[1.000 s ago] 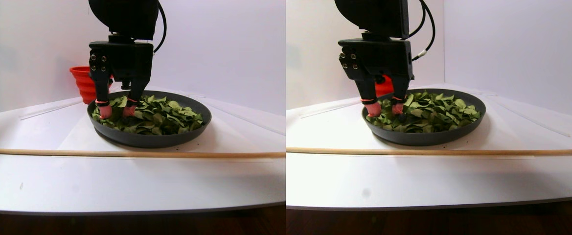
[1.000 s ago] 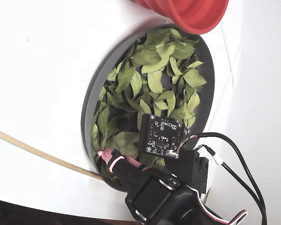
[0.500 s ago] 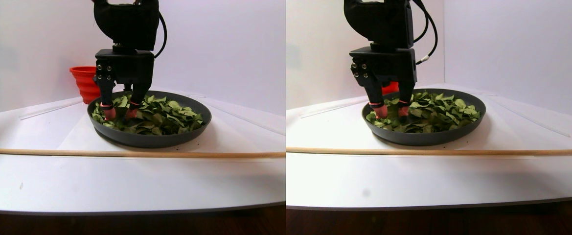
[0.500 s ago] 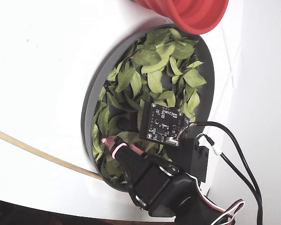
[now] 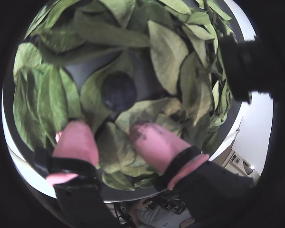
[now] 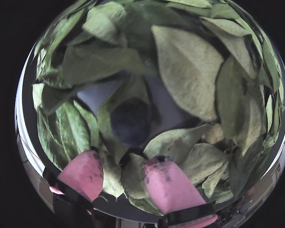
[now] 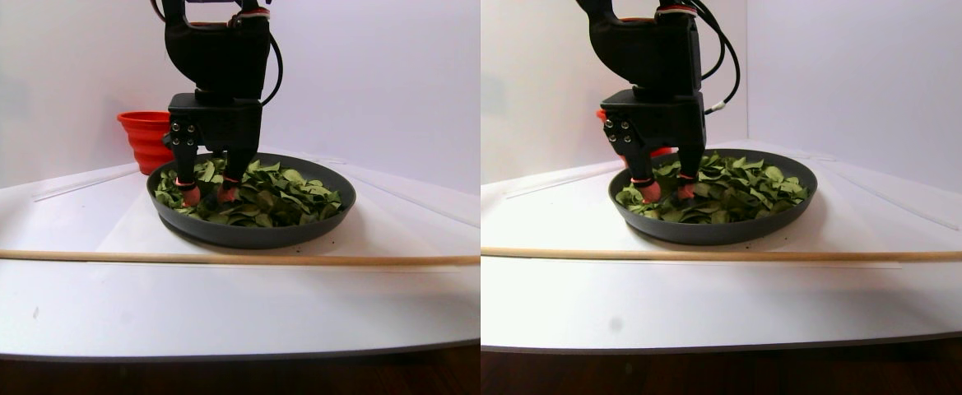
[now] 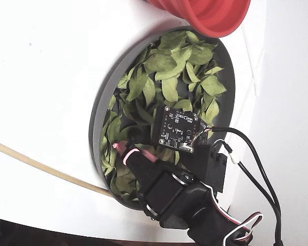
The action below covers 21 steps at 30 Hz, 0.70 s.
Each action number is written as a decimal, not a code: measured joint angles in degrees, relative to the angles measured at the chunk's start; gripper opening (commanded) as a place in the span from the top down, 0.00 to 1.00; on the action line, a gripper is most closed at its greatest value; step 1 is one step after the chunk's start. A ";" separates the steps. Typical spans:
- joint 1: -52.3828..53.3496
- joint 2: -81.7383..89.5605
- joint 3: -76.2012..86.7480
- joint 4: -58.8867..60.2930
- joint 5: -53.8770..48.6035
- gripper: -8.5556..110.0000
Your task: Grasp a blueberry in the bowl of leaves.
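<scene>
Pink, soft-looking fingers point(image 6: 168, 187) of the claw point(image 6: 126, 175) stand apart, gripping nothing, tips down among matte, veined oval leaves point(image 6: 190, 71). Just beyond them a round, dark, dull blueberry point(image 6: 130, 121) lies in a gap showing the grey bowl point(image 7: 258, 234), near the desk's back edge beside a red ribbed cup point(image 7: 145, 136).

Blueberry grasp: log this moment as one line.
stage: pre-grasp | tool: open, pink fingertips down among the leaves | blueberry: exposed, ungripped, just beyond the tips | bowl: on white table
</scene>
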 measured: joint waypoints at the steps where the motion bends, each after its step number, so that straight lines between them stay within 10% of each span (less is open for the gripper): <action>1: 0.09 -0.26 -0.18 -0.35 0.00 0.79; 21: 0.26 -3.87 -1.85 -4.39 -0.53 0.79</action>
